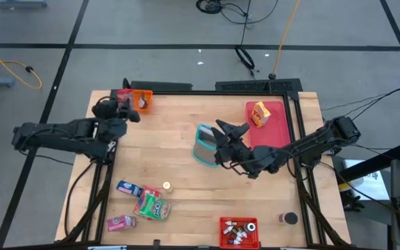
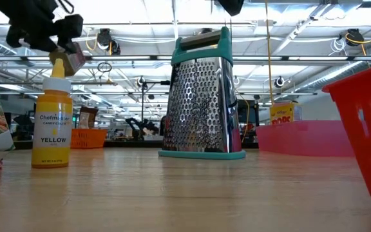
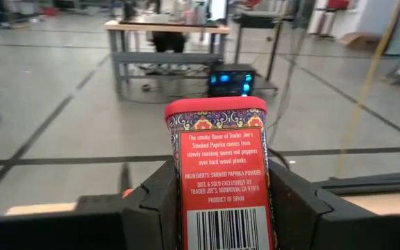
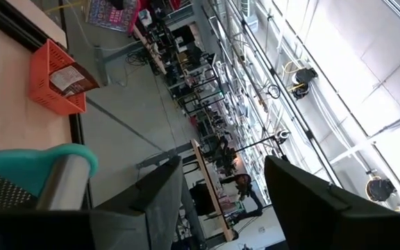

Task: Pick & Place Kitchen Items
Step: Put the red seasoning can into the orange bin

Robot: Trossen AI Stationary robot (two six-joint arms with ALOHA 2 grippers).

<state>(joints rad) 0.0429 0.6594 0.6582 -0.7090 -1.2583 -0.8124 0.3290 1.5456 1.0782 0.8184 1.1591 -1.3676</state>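
My left gripper (image 1: 123,105) is at the table's far left corner, beside the orange bin (image 1: 142,101), and is shut on a red spice tin (image 3: 221,173). My right gripper (image 1: 228,132) is open at mid-table, just above and right of the upright teal-framed grater (image 1: 203,144). The grater's handle (image 4: 47,167) lies beside the open fingers and is not touched. Snack packets (image 1: 151,206) and a small yellow bottle (image 1: 166,186) lie at the front left. A dark-lidded canister (image 1: 288,219) stands at the front right. My left gripper pinches the red tin by its two narrow sides (image 3: 179,208) between its two fingers, the barcode label facing the wrist camera. The fingers point toward the table's far edge, and the tin's red-capped end (image 3: 216,107) sticks out beyond them. The tin is held clear of the table.
A pink tray (image 1: 280,114) with a yellow box (image 1: 259,113) lies at the far right. A red bin (image 1: 239,231) with small bottles stands at the front edge. A black frame runs along the table's far and side edges. Bare wood shows between grater and packets.
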